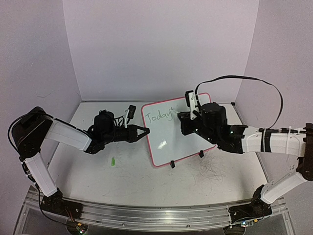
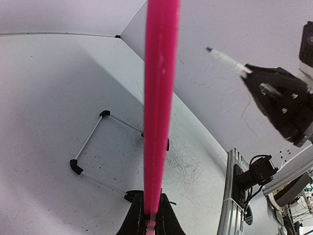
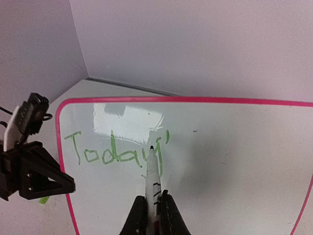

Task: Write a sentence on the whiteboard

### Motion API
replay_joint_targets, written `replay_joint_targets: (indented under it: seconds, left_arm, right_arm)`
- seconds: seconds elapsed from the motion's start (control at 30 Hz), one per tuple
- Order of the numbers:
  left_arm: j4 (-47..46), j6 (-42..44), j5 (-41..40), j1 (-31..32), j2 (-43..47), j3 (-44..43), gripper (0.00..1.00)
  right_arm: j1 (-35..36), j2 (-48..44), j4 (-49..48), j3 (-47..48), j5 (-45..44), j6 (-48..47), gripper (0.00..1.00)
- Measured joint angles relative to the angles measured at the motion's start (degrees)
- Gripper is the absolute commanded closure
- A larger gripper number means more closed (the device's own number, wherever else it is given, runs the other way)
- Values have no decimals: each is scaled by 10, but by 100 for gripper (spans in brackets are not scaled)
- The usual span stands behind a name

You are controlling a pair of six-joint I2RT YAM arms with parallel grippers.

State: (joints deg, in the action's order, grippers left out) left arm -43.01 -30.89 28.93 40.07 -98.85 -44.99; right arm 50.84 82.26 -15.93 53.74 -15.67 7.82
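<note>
Early stage, judging by text so far. On grey scribbled table (image 1: 122, 181), right of centre: whiteboard (image 1: 171, 142), lying slanted, black clip feet (image 1: 172, 164) at near edge. Pinned at L edge by left gripper (image 1: 145, 131), jaws closed tight on the pink rim (image 2: 159, 98). Over upper part of board: right gripper (image 3: 152, 205), clamped narrow on marker (image 3: 152, 171), nib down & hovering clear of board near the last strokes.

Done: sentence (image 3: 115, 152) reading "Today'" in green, i.e. one word + apostrophe, upper L of board, slightly slanting. Left to do: next letter after the apostrophe, then rest of wording; can't tell from here what that should be. Plenty of blank board to R & below.

Needs steady board on L side & light nib contact, else risk of skidding the board or a broken line.

Smallest: green bit (image 1: 113, 160) on table near L arm, well apart from board. Poss. marker cap, too small to say.
</note>
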Motion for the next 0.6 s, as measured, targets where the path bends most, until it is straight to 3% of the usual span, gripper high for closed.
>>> replay_joint_targets:
  seconds: [0.13,0.6]
  left_arm:
    - [0,0,0,0,0,0,100]
    - [0,0,0,0,0,0,100]
  right_arm:
    - [-13,-38,-19,-1,4,1,100]
    - [-38,13,-40,-4,21,-16,100]
